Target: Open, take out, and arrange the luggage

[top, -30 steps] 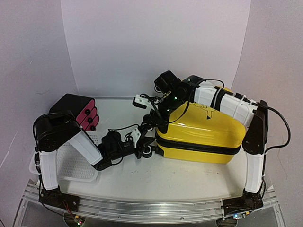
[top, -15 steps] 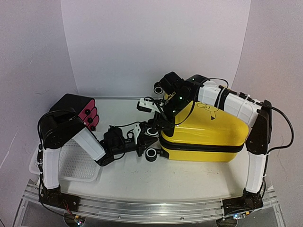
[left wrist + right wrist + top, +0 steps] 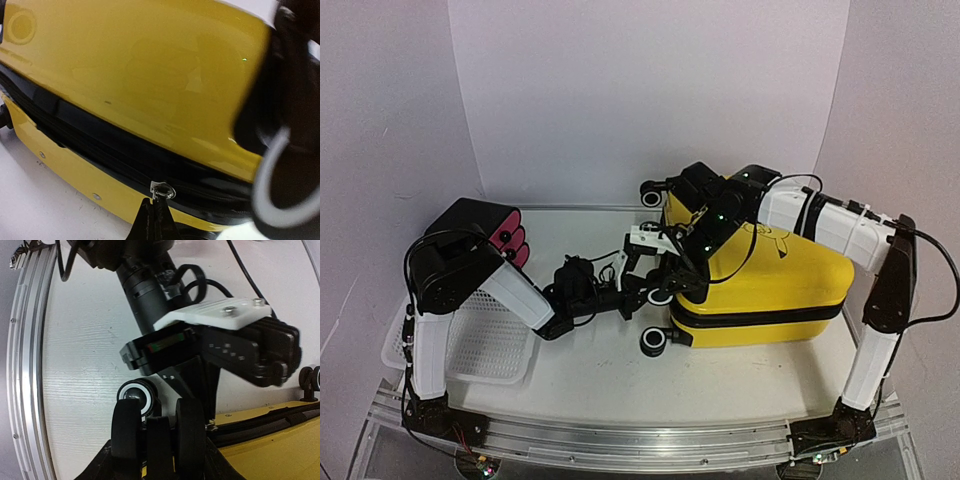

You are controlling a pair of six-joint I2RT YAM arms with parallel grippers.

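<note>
Luggage lies flat on the table, right of centre, yellow lid down on the base, drawing facing up, wheel end pointing left. Far left: white mesh basket at the near table edge, and behind it a black case with pink round ends. My left arm reaches over the basket's right side toward the luggage. My left gripper is at its left end, with the fingertips pressed together right under the zipper pull on the black zipper band. The tab seems pinched, ring showing just above the tips. One wheel sticks out at the near left corner, another at the far left corner. My right arm comes in over the lid from the right. My right gripper is at the same left end, just beside the left one. In the right wrist view its fingers stand partly spread on either side of a black part at the luggage corner, next to a grey-hubbed wheel. Can't tell what that part is.
</note>
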